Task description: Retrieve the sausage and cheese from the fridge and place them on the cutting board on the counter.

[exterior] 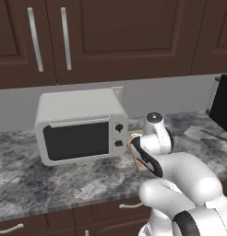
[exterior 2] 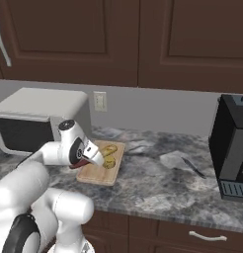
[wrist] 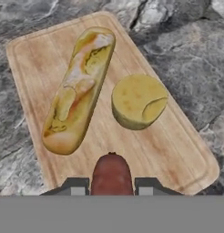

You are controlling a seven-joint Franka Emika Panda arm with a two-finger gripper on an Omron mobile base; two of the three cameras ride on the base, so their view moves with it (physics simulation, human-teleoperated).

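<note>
My gripper [wrist: 111,186] is shut on the sausage [wrist: 111,175], a dark red-brown link whose rounded end sticks out between the finger tips. It hangs just over the near edge of the tan cutting board [wrist: 177,150]. The cheese [wrist: 138,101], a round yellow chunk, lies on the board beside a long loaf of bread [wrist: 79,88]. From the right base view the gripper [exterior 2: 80,163] hovers at the left edge of the cutting board [exterior 2: 96,174], with the cheese [exterior 2: 109,163] to its right. The board rests on the grey stone counter [exterior 2: 153,183]. The fridge is out of view.
A white microwave [exterior: 80,129] stands on the counter [exterior: 50,179] just left of the board. A black coffee machine [exterior 2: 232,148] sits at the far right, with a small dark utensil [exterior 2: 192,167] lying before it. Dark cabinets hang above.
</note>
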